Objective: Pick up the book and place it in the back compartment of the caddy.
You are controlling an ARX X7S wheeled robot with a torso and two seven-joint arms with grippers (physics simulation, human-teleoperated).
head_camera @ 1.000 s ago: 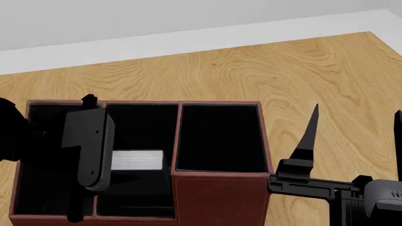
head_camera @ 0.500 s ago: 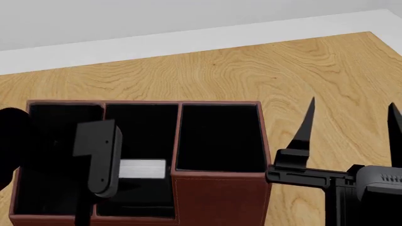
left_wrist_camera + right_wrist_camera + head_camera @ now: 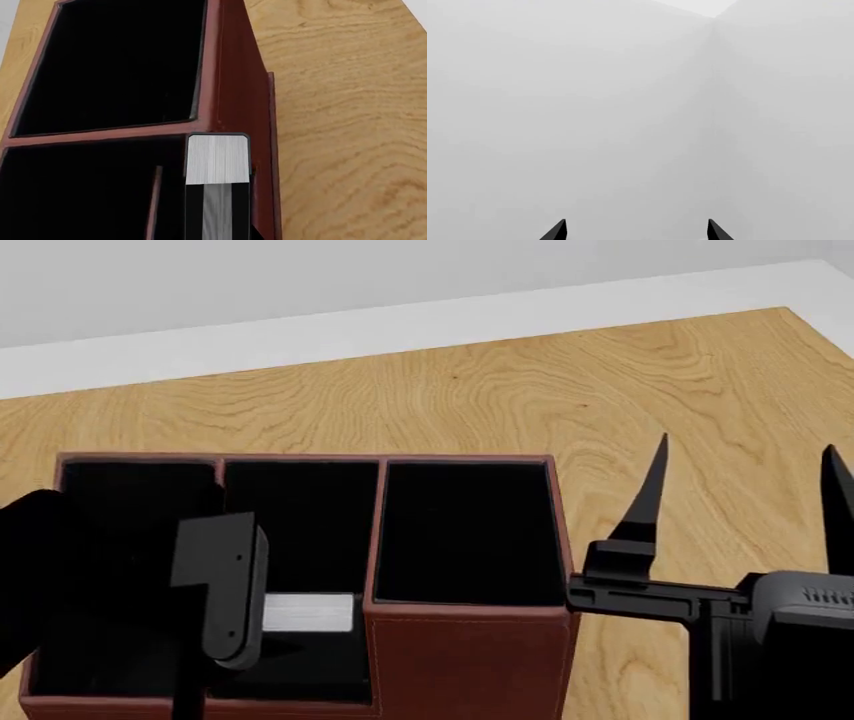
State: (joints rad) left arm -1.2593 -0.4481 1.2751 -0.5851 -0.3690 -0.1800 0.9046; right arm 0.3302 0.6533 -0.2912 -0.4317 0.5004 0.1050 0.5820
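Left wrist view: the book (image 3: 217,170) stands page edges up at lower centre, inside the caddy (image 3: 230,85) against a red wall, probably for a straight drop. I cannot tell the left claw's state.

Head view: the left gripper (image 3: 227,590) covers the book (image 3: 310,612) in a middle cell at lower left; the right gripper (image 3: 741,500) idles at right, released.

Right wrist view: spread tips, blank wall.

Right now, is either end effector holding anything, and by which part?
The left end effector seems to grip the book by its hidden near end; the right end effector is open, empty.
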